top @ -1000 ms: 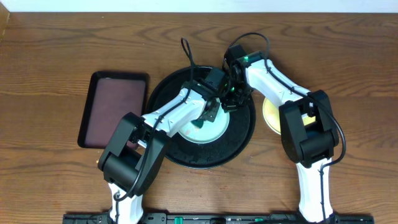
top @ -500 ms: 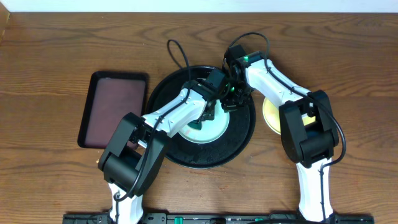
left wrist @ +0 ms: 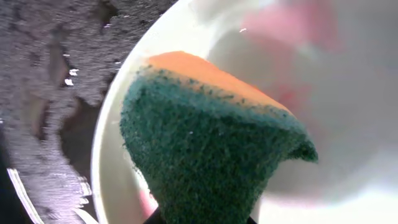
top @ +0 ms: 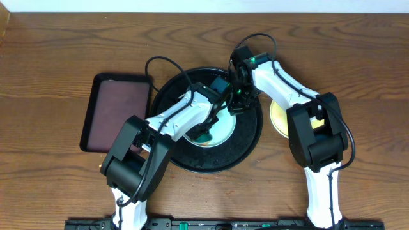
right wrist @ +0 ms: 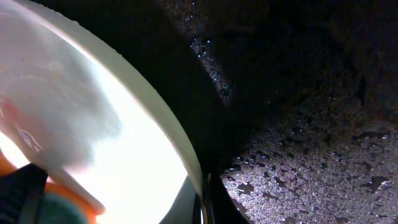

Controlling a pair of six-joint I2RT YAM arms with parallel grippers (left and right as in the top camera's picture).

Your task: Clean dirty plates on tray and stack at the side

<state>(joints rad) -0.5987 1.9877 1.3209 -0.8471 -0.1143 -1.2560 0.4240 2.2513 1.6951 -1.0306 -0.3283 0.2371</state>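
Note:
One pale plate (top: 220, 131) lies on the round black tray (top: 185, 160). My left gripper (top: 206, 130) is shut on a green sponge with an orange layer (left wrist: 211, 149) and presses it on the plate's face (left wrist: 354, 137), beside a blurred red smear (left wrist: 292, 28). My right gripper (top: 237, 104) is shut on the plate's far right rim; in the right wrist view its fingers (right wrist: 214, 205) pinch the rim of the plate (right wrist: 124, 143). A pale yellow plate (top: 278, 117) lies on the table right of the tray, partly hidden by the right arm. No third plate shows.
A rectangular dark brown tray (top: 118, 112) lies left of the black tray. The left arm's cable loops over the tray's far left rim. Both arms meet above the black tray. The tray's wet black surface (right wrist: 311, 124) shows beside the plate.
My left gripper has slid the sponge a little toward me and left across the plate. Its cable loop has swung left. The right gripper has held still on the rim.

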